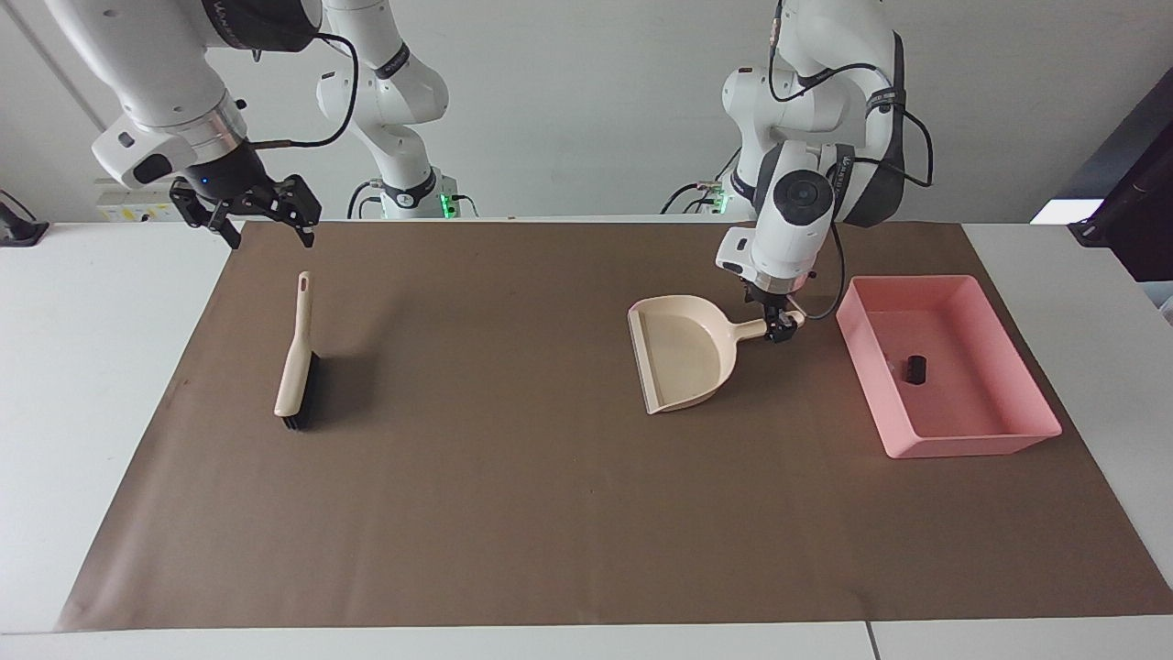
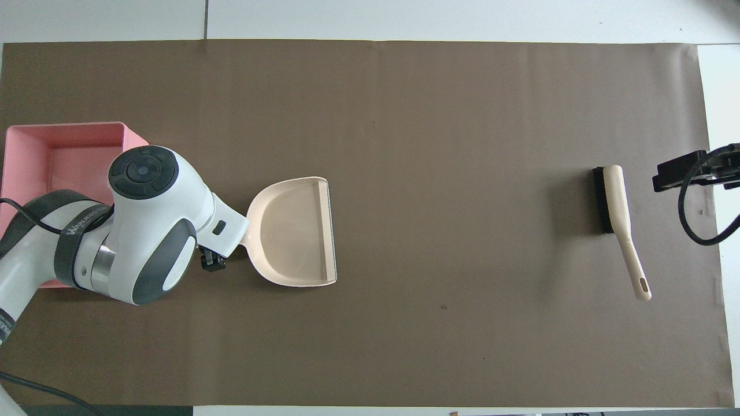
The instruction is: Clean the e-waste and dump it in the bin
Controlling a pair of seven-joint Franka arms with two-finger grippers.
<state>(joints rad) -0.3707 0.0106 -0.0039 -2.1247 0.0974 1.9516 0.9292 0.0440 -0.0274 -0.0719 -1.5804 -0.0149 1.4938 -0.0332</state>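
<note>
The right gripper [image 1: 264, 231] is held spread apart above the mat's [image 1: 513, 477] edge, near the brush [image 1: 297, 357]. The left gripper [image 1: 779, 328] is releasing the dustpan's [image 1: 685, 353] handle. Only the facing view shows the black block [image 1: 915, 368] inside the pink bin [image 1: 953, 445]; overhead, the left arm covers it.

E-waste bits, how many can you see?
1 for sure: a black block in the pink bin. A pale speck beside it may be another; the left arm hides much of the bin from overhead.
</note>
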